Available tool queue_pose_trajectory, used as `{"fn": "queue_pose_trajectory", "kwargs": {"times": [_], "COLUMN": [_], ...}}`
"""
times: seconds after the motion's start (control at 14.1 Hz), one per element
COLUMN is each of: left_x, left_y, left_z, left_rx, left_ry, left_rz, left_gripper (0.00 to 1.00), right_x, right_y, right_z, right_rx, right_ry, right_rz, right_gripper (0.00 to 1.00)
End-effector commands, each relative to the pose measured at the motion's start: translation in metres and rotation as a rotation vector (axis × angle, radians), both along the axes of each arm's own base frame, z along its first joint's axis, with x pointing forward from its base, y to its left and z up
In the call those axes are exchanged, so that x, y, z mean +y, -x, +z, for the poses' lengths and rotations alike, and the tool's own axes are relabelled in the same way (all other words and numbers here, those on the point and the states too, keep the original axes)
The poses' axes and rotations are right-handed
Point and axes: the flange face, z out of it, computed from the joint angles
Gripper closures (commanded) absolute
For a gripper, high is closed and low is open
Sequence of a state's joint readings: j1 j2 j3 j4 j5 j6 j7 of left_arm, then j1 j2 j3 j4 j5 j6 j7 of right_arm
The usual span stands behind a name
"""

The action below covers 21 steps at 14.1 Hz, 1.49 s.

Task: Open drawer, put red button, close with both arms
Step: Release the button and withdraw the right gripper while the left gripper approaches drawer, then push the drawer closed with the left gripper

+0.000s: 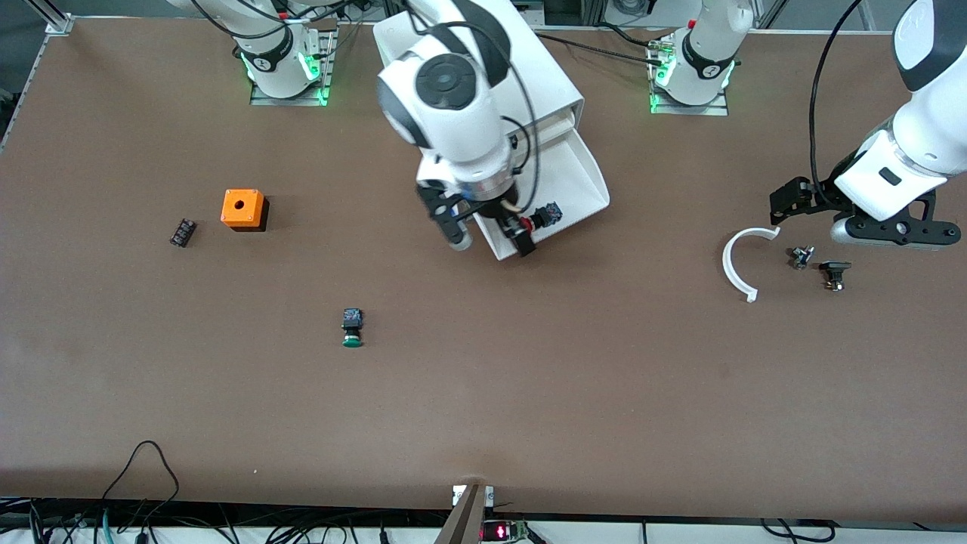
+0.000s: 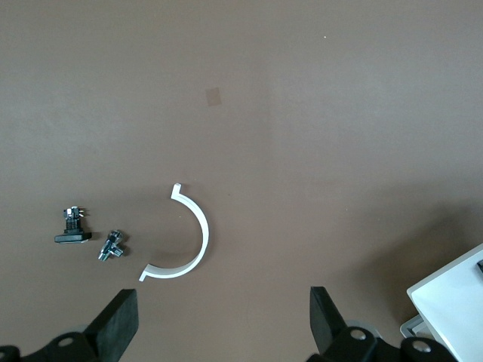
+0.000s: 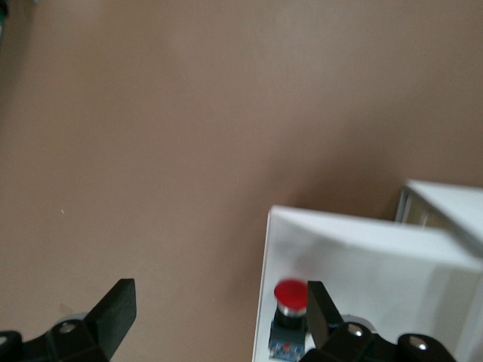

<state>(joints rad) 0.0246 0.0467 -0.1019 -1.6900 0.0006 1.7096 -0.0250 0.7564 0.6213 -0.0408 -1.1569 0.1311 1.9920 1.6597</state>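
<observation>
Red button (image 1: 545, 217) already lies in drawer (image 1: 582, 170), w/ right gripper (image 1: 491, 240) spread, empty, over drawer's front edge. Left gripper (image 1: 789, 200) spread, waits well apart from drawer; we judge right nearer for closing push.

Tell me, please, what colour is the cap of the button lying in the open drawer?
Red, clearest in the right wrist view.

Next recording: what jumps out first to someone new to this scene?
The right gripper, open, hangs over the front edge of the pulled-out drawer, where the red button lies. The left gripper, open, waits over the white half-ring at the left arm's end. A green button lies nearer the camera.
</observation>
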Motion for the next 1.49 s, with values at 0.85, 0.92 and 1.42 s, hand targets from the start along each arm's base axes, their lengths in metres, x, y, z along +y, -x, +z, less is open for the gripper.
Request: {"fn": "queue_pose_trajectory", "kwargs": {"times": [0.85,0.92,1.42], "left_x": [-0.139,-0.158,-0.227], "left_y": [-0.029,-0.026,-0.006], "left_z": [-0.14,-0.155,-0.227], "left_rx": [0.101,0.088,0.085], "left_ry": [0.08,0.087,0.109], "left_rz": [0.473,0.49,0.541], "left_gripper": [0.0,0.0,0.0], "right_x": [-0.337,-0.356,-0.416], "right_y": [-0.107,-0.106,-0.069], "right_z": [-0.001,-0.002,0.025], "right_rx": [0.084,0.078,0.092], "right_ry": [-0.002,0.011,0.22], "right_rz": [0.605,0.65,0.904], "right_gripper": [0.0,0.0,0.0]}}
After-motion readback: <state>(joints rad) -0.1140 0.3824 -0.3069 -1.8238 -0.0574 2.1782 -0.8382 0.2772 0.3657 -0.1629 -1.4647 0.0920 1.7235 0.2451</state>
